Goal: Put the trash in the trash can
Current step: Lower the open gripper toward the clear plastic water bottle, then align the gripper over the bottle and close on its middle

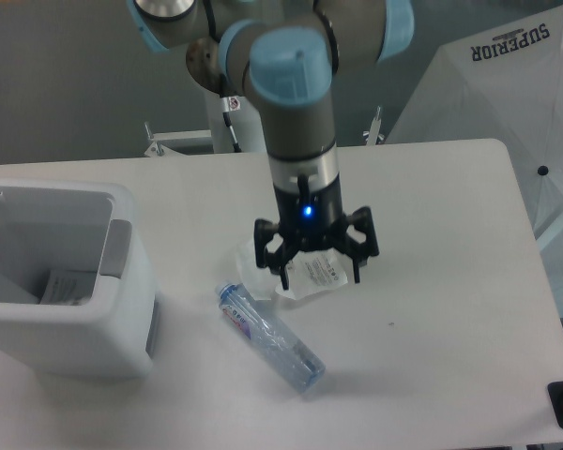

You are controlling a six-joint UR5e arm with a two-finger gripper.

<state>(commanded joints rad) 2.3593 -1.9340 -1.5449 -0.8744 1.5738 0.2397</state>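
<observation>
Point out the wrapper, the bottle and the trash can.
wrapper [311,277], fixed camera, on its white printed label.
bottle [272,339], fixed camera, mid-body on the clear plastic.
trash can [122,203], fixed camera, on its near right rim.
</observation>
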